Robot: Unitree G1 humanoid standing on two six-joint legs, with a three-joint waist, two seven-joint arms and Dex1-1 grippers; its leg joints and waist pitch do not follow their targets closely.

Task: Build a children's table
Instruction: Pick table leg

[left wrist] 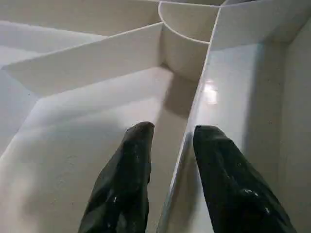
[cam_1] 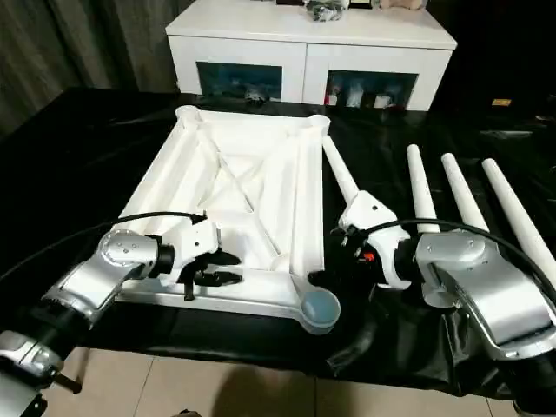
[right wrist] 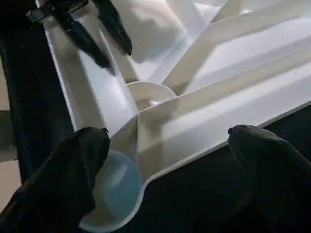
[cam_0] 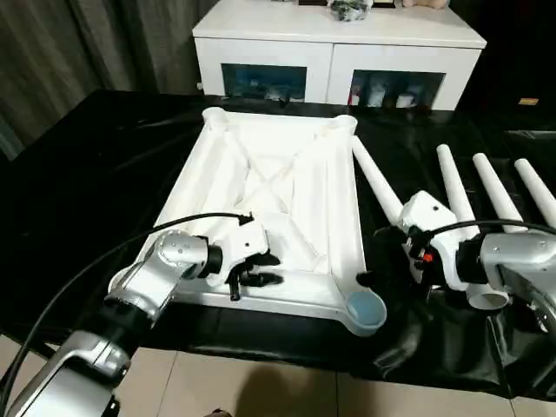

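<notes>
1. Left gripper (cam_0: pixel 261 268): two black fingers on a white wrist block.
2. Silver forearms, black cables looping over each.
3. Right gripper (right wrist: pixel 165 165): rounded black fingertips; red spot near its white housing.

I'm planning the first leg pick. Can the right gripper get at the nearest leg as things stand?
Probably yes: the right gripper is open beside the tabletop, and the nearest leg lies uncovered right next to it.

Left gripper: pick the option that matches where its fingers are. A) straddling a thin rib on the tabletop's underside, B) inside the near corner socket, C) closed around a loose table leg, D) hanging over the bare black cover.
A: in the left wrist view the left gripper has one black finger on each side of a thin rib of the upturned tabletop.
</notes>
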